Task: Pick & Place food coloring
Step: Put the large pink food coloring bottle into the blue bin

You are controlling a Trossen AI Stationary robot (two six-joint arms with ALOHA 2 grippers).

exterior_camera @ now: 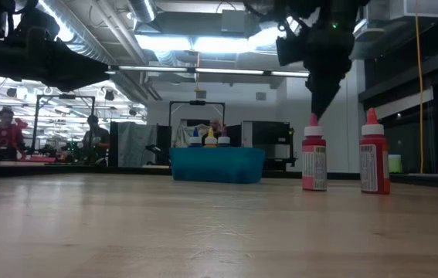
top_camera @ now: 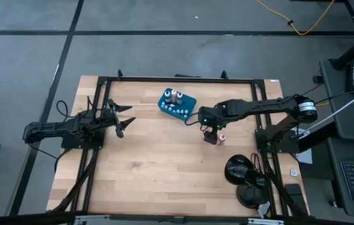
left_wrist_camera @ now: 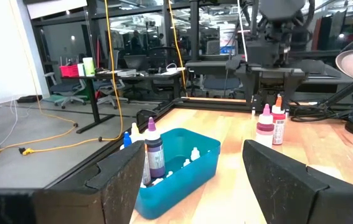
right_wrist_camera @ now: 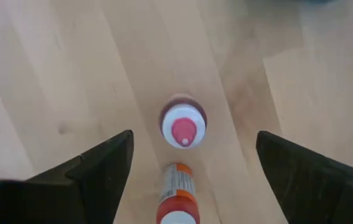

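**Inspector:** High view first. Which arm is nearer the food coloring?

**Operator:** The right one. I see the right gripper (top_camera: 210,132) directly over two bottles standing on the tabletop (top_camera: 164,169), just beside each other, near the teal tray (top_camera: 189,103). The left gripper (top_camera: 122,119) waits well apart, on the other side of that tray.

**Inspector:** Low view?

**Operator:** The pink-capped bottle (exterior_camera: 314,162) and the red-capped bottle (exterior_camera: 375,162) both stand upright, long axes vertical. The right arm's fingers come down from above, tips just over the pink cap. I cannot tell whether they touch.

**Inspector:** Left wrist view?

**Operator:** Its fingers (left_wrist_camera: 123,180) stand apart, holding nothing, looking past the tray toward both bottles.

**Inspector:** Right wrist view?

**Operator:** I look straight down the pink-capped bottle's axis; it sits centred between the spread fingers (right_wrist_camera: 104,165), clear of both. Nothing is gripped. The red-capped bottle stands just outside the line between them.
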